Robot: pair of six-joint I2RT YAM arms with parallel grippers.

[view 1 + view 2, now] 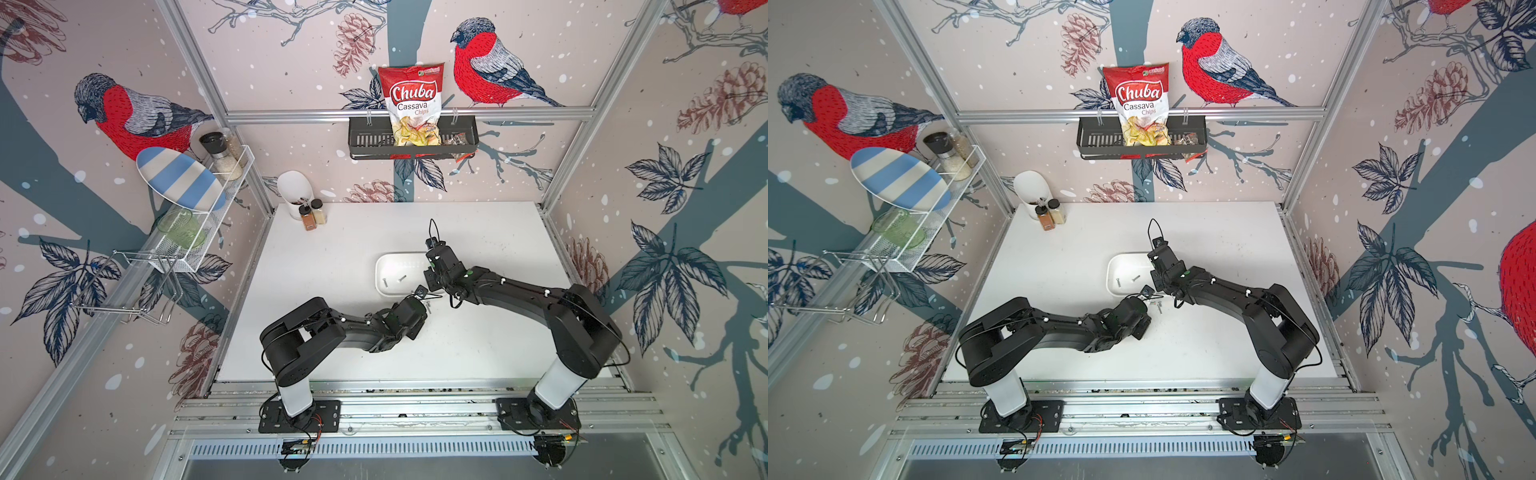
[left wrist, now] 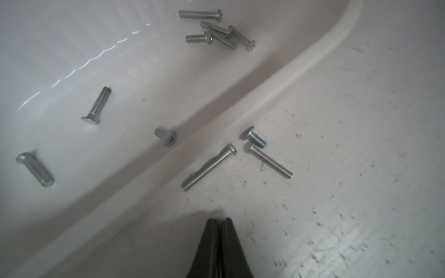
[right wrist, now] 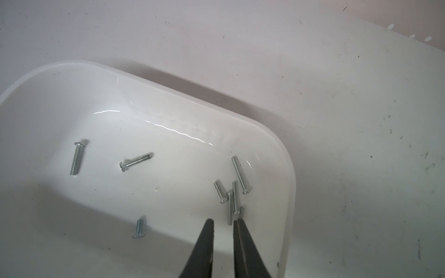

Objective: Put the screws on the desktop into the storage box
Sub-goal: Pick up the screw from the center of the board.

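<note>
Screws [image 2: 208, 167] lie on the desktop [image 2: 337, 144]: we count three, two long and one short, close together just outside the near right corner of the storage box [image 2: 120, 60]. On the near side of them we see the left gripper [image 2: 218, 220] over bare desktop, its fingers pressed together with nothing between them, apart from the screws.

Farther on, inside the box, three screws lie singly on the floor, and a small heap of about five lies toward the right end. The right gripper [image 3: 223, 222] hangs over that heap, its fingers a narrow gap apart, and we see nothing held between them. In both top views the box sits near the middle of the desktop, between the two wrists.

At the far left corner stand a white cup [image 1: 293, 187] and two spice jars [image 1: 312, 214]. On the far wall a black basket [image 1: 365, 143] holds a bag of cassava chips [image 1: 411, 99].
</note>
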